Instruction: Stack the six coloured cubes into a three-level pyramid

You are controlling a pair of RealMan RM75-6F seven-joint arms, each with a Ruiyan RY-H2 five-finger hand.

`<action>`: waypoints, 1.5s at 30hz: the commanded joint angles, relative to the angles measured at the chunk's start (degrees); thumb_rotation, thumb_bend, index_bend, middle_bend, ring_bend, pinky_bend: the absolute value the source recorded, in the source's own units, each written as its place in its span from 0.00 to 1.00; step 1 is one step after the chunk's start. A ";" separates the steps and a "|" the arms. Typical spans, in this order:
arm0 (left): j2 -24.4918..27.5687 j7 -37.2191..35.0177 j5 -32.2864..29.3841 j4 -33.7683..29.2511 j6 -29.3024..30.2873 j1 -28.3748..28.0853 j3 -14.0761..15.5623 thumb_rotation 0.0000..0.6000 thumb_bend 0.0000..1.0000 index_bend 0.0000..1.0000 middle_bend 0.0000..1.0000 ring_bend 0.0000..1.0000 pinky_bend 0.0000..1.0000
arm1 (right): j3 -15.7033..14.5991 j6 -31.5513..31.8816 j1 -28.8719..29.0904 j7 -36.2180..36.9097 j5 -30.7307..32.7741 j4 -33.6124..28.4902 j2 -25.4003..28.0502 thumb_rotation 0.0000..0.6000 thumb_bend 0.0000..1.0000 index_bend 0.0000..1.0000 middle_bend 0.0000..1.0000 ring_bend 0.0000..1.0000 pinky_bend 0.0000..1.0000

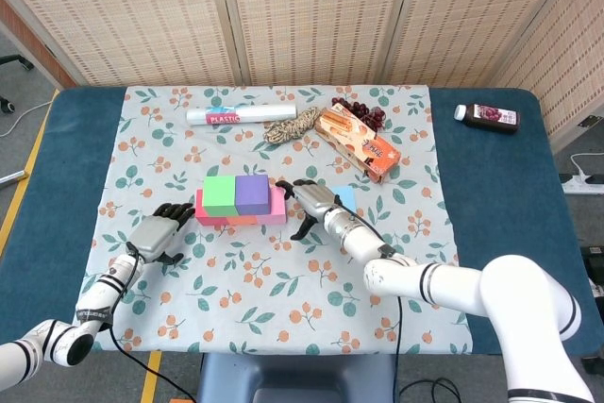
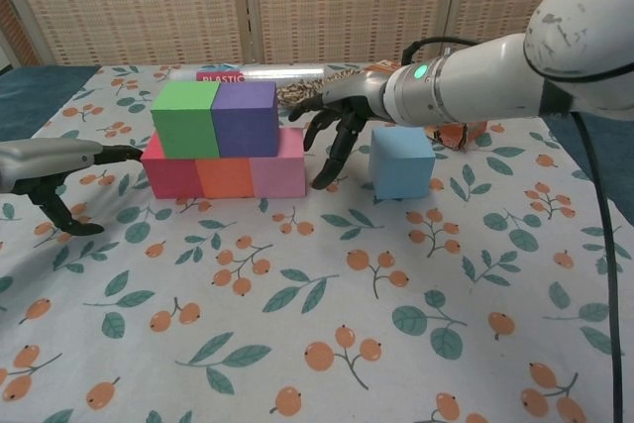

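the right hand fills the gap between pink cube and blue cube.

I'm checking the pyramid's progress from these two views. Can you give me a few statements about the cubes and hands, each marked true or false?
1. The green cube and purple cube sit on the bottom row. True.
2. The light blue cube tops the stack. False: it stands on the tablecloth, right of the stack.
3. The right hand holds the light blue cube. False: it is between the stack and that cube, fingers spread, holding nothing.
4. The left hand is by the red cube at the stack's left end. True.
5. The bottom row is red, orange, pink. True.
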 commanded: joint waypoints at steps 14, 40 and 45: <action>1.09 -1.06 -0.58 -0.40 1.02 0.89 0.00 1.00 0.30 0.06 0.00 0.00 0.02 | -0.68 2.86 -0.69 -0.60 -0.83 -2.78 2.09 1.00 0.02 0.00 0.19 0.00 0.00; 10.93 -7.80 2.27 -9.62 14.57 10.49 0.49 1.00 0.30 0.06 0.00 0.00 0.02 | -7.99 17.76 -10.98 -12.05 -13.13 -13.89 13.88 1.00 0.02 0.04 0.11 0.00 0.00; 11.44 -8.24 2.83 -10.59 15.47 11.25 0.53 1.00 0.30 0.06 0.00 0.00 0.02 | -8.37 17.33 -11.31 -14.65 -14.54 -9.57 10.45 1.00 0.02 0.10 0.11 0.00 0.00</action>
